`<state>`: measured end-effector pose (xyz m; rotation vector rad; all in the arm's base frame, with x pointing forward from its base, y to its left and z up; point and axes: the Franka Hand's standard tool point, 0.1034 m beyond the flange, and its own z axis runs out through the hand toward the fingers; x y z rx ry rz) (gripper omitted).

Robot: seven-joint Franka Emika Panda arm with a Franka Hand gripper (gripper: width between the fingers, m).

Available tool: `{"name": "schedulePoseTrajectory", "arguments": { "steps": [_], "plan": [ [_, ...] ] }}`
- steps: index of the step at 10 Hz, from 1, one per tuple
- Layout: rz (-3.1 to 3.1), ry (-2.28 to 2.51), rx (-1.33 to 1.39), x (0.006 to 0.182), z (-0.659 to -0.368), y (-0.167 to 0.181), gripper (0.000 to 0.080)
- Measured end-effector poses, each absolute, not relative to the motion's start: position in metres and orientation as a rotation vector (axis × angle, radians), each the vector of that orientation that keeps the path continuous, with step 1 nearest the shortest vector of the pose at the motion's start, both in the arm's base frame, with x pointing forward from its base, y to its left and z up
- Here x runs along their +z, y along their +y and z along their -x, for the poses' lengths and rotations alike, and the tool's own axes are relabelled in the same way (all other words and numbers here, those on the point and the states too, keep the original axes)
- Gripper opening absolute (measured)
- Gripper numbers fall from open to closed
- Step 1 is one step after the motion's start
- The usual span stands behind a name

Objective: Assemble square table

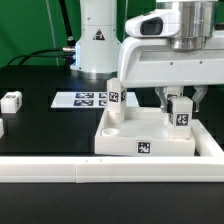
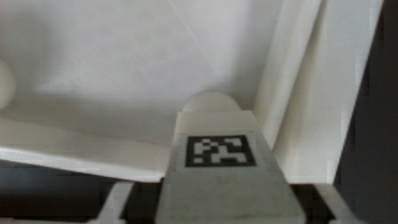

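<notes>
The square table top (image 1: pixel 160 143) is a white tray with a raised rim and a tag on its front wall, lying at the centre right. One white tagged leg (image 1: pixel 115 101) stands upright in its far-left corner. My gripper (image 1: pixel 181 103) is shut on a second white tagged leg (image 1: pixel 181 117) and holds it upright over the top's right side, close to the rim. In the wrist view the held leg (image 2: pixel 222 150) points into the tray (image 2: pixel 125 70), beside the raised rim (image 2: pixel 302 90), with a finger (image 2: pixel 121 206) on either side of it.
The marker board (image 1: pixel 88 98) lies flat behind the top. A loose white leg (image 1: pixel 10 101) lies at the exterior view's left, another (image 1: pixel 1 128) at the left edge. The long white L-shaped rail (image 1: pixel 100 170) runs along the front. The robot base (image 1: pixel 97 40) stands at the back.
</notes>
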<state>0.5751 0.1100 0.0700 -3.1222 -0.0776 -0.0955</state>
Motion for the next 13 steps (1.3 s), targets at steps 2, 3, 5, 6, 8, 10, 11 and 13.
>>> {"name": "schedulePoseTrajectory", "arguments": {
  "steps": [2, 3, 5, 6, 8, 10, 11, 13],
  "plan": [
    [3.122, -0.044, -0.095, 0.070, -0.575, 0.110, 0.0290],
    [3.118, 0.075, -0.094, 0.070, -0.575, 0.110, 0.0290],
    [3.091, 0.369, -0.094, 0.070, -0.575, 0.115, 0.0290],
    [3.077, 0.472, -0.091, 0.070, -0.574, 0.113, 0.0290],
    [3.034, 0.712, -0.093, 0.069, -0.574, 0.107, 0.0291],
    [2.976, 0.963, -0.095, 0.069, -0.570, 0.098, 0.0292],
    [2.970, 0.986, -0.096, 0.069, -0.571, 0.097, 0.0292],
    [2.965, 1.002, -0.097, 0.069, -0.570, 0.096, 0.0293]
  ]
}}
